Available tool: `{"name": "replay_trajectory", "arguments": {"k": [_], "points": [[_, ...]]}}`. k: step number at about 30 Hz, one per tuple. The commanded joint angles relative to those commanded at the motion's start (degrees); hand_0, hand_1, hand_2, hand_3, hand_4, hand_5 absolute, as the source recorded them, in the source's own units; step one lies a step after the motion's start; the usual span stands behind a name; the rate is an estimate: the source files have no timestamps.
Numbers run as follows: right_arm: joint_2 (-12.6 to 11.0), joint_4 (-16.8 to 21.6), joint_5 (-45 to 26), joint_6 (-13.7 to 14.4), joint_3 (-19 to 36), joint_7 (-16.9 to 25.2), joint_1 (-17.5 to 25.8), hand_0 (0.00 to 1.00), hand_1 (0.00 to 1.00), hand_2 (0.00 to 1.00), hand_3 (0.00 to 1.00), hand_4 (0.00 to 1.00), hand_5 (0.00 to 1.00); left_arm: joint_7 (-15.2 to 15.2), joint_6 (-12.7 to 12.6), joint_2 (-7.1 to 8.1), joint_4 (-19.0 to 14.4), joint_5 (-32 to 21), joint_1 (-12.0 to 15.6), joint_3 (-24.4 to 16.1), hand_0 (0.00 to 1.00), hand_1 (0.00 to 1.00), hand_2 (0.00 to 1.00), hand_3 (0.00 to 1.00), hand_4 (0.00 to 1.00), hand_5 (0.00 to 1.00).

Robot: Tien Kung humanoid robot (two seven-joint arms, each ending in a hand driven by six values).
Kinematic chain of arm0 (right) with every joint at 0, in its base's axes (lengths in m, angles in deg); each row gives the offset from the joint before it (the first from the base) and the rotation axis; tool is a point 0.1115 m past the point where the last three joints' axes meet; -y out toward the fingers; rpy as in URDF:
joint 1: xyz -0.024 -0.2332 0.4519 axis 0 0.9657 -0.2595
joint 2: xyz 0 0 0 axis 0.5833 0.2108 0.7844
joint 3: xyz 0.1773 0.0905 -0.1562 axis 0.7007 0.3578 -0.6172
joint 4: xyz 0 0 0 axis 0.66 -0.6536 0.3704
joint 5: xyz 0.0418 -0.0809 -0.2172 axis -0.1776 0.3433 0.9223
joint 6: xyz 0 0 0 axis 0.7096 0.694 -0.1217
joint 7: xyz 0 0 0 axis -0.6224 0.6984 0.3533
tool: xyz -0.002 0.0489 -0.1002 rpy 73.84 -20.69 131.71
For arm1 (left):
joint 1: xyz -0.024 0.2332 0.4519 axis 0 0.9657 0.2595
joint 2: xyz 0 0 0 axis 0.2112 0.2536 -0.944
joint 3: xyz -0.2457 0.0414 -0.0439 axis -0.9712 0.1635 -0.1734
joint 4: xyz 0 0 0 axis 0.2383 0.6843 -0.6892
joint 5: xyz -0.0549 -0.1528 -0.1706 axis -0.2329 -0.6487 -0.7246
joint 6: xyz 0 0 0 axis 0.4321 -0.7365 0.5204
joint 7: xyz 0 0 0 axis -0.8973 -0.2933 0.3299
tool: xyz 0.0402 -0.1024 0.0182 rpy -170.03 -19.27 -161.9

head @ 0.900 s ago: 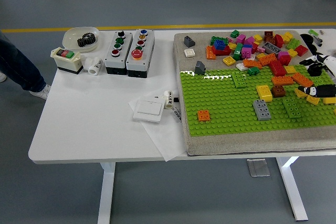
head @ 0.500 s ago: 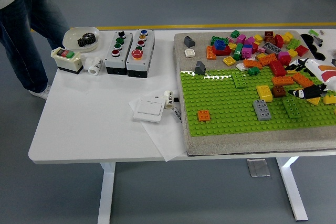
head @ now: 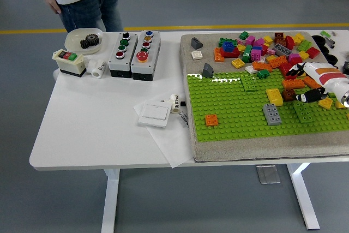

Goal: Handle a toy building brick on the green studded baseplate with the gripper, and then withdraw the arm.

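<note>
Nearby, gray brick (head: 271, 114), lengthwise near-to-far.

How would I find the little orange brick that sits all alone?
Look at the green studded baseplate on the right half of the white table. Near its front left corner sits the small orange brick, with bare green studs all around it. The other orange bricks lie far back in the mixed pile or at the plate's right end beside other bricks; this one touches nothing.

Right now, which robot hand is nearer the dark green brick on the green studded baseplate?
Right. The right hand is just above the dark green brick; the left is out of view.
</note>
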Motion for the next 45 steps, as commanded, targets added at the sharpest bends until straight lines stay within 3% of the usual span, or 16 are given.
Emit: {"name": "replay_trajectory", "arguments": {"k": [19,45], "points": [[3.9,-6.6,1.3,1.8,-6.5,-0.2,-2.6,0.615,0.626,0.630,0.627,0.856,0.087,0.0,-0.1,0.34,-0.5,-2.2,-0.5,2.5,0.817,0.821,0.803,0.650,0.722,0.626],[6.3,-10.5,-0.6,1.3,-9.6,-1.3,-3.8,0.611,0.634,0.641,0.640,0.847,0.103,0.2,-0.2,0.43,-0.8,-2.4,-1.3,3.2,0.825,0.827,0.806,0.653,0.721,0.620]]}}
